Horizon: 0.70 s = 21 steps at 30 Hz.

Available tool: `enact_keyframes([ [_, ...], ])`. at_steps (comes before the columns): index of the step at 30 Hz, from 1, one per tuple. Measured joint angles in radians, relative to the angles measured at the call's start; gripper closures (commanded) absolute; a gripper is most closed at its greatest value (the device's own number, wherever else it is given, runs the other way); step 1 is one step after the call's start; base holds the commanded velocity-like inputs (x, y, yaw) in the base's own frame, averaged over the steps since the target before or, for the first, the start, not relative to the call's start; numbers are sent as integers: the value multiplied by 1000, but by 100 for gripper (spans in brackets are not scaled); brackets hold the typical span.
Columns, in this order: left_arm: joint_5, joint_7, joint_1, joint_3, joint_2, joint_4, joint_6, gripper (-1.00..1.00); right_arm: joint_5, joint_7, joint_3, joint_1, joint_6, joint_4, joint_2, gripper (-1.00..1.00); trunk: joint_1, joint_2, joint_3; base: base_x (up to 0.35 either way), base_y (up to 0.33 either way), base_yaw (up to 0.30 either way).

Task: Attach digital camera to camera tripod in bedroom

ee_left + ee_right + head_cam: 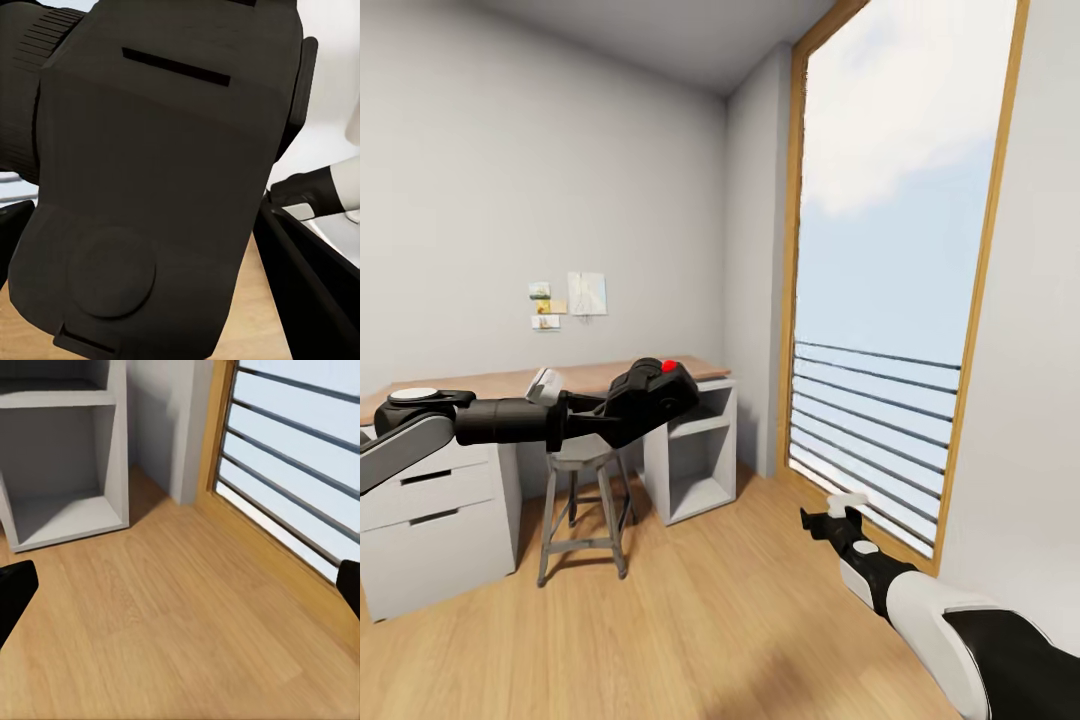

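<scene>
My left gripper (612,412) is shut on the digital camera (652,394), a small black block with a red button on top. I hold it out in mid-air in front of the desk. In the left wrist view the camera's black body (150,187) sits right between the fingers (311,289). Low at the right, my right gripper (830,516) hangs open and holds nothing. Its fingertips (15,594) stand wide apart above the wood floor. The camera tripod is out of view.
A desk with a wooden top (490,381) and white drawers (435,520) stands at the left wall. A metal stool (585,490) is under it and an open white shelf unit (695,455) beside it. A tall wood-framed window (890,300) with rails takes up the right. Light wood floor (700,620) lies ahead.
</scene>
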Motion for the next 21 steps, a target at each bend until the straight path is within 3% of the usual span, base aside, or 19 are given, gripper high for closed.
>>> enact_keyframes([
  [21,2,2,0,0,-2,3,0,100,0,0,0,10,0,1,2,-100,-81,147,66,0,0,0],
])
